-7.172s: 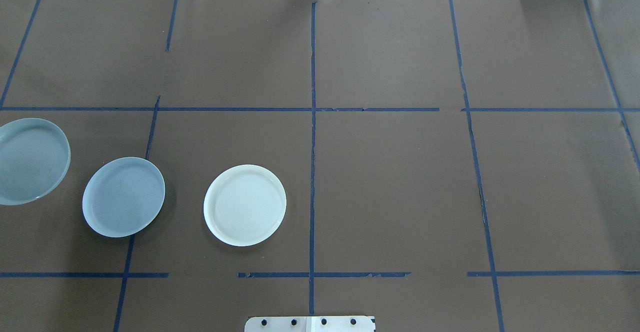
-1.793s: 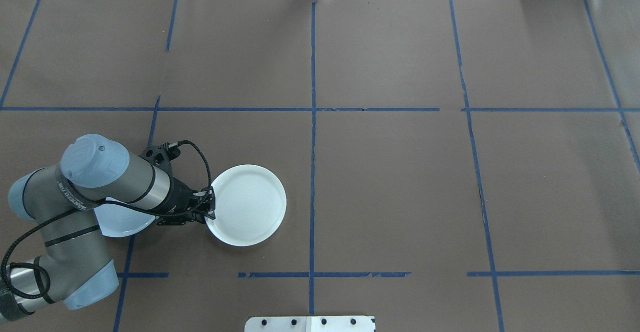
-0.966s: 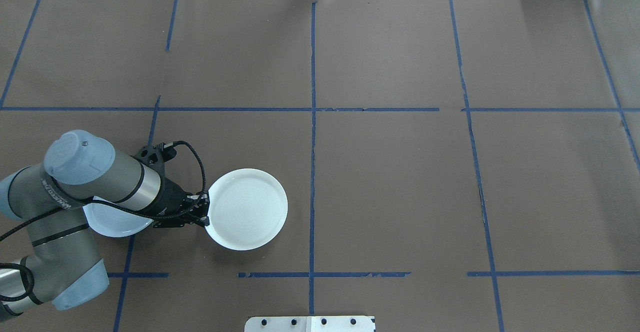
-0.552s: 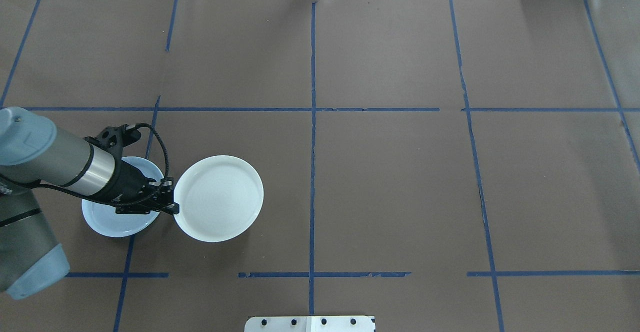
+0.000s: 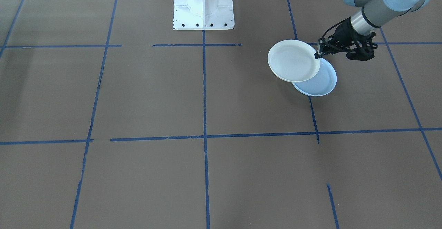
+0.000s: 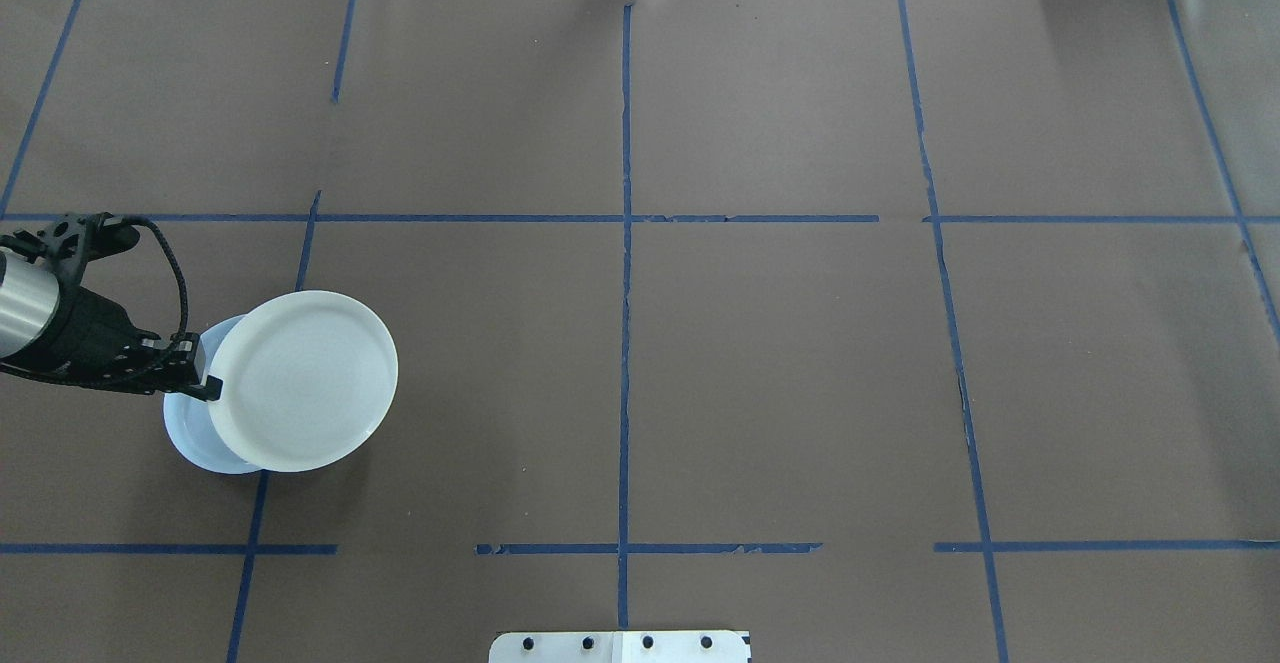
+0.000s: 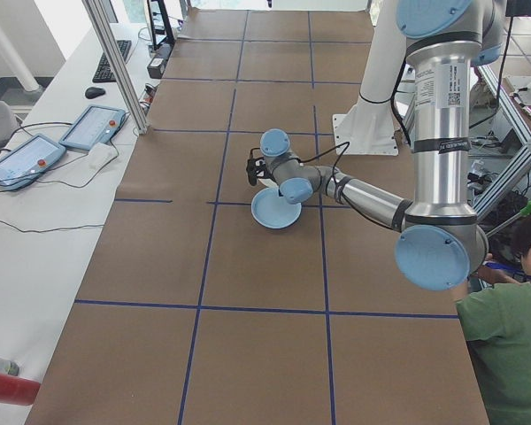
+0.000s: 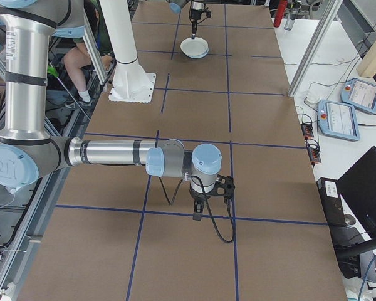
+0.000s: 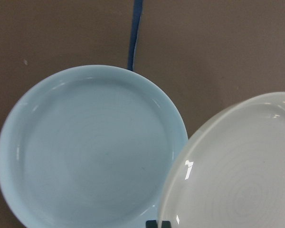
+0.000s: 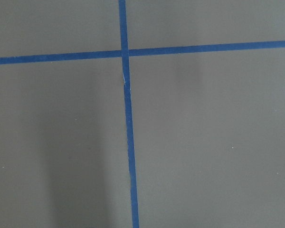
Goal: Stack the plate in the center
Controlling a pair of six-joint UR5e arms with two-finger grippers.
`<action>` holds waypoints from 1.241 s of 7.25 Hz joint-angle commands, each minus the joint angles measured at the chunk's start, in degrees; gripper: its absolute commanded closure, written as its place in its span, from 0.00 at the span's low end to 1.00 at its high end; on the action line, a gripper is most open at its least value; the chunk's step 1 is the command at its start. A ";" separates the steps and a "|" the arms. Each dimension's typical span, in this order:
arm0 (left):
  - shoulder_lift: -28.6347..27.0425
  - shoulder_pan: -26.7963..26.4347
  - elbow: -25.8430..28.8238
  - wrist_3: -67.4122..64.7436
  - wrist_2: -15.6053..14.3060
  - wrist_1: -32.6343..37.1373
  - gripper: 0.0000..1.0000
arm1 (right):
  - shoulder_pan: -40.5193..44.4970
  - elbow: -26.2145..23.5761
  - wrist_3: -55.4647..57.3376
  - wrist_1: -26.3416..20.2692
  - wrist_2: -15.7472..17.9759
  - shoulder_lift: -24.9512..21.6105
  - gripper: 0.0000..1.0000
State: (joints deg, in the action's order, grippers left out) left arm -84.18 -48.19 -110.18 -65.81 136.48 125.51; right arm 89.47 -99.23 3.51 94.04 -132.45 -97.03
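Observation:
My left gripper (image 6: 208,379) is shut on the left rim of the bright white plate (image 6: 300,380) and holds it off the table. The white plate (image 5: 293,60) hangs partly over the plain pale blue-grey center plate (image 5: 320,81), which lies flat on the brown table. From overhead only a crescent of the center plate (image 6: 188,440) shows under it. In the left wrist view the center plate (image 9: 90,152) fills the left side and the white plate (image 9: 242,171) overlaps its lower right rim. My right gripper (image 8: 198,213) points down at bare table far from the plates; I cannot tell whether it is open.
Blue tape lines (image 6: 625,243) divide the brown table cover into squares. The white robot base (image 5: 203,4) stands at the near middle edge. A person (image 7: 513,310) sits by the table's left end. Tablets (image 7: 88,126) lie on a side bench.
The left arm has lifted the white plate from its spot and carried it left, so it now overlaps the center plate. The arm has drawn back toward the table's left edge.

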 commanded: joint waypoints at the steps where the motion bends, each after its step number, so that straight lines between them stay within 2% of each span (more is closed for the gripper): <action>1: 2.09 -3.49 3.72 6.82 4.32 0.18 1.00 | 0.00 0.00 0.00 0.00 0.00 0.00 0.00; 3: 1.22 -3.49 11.44 6.66 4.32 8.57 1.00 | 0.00 0.00 0.00 0.00 0.00 0.00 0.00; 4: 0.87 -3.32 13.13 6.40 4.32 9.57 1.00 | 0.00 0.00 0.00 0.09 0.00 0.00 0.00; 8: 1.04 -3.58 13.24 6.22 4.41 9.58 1.00 | 0.00 0.00 0.00 0.00 0.00 0.00 0.00; 9: 1.04 -3.58 13.41 6.22 4.41 9.58 0.94 | 0.09 0.00 0.00 0.00 0.00 0.00 0.00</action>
State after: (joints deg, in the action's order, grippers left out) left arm -83.15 -51.74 -96.93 -59.54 140.88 135.08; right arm 89.49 -99.23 3.52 94.04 -132.45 -97.03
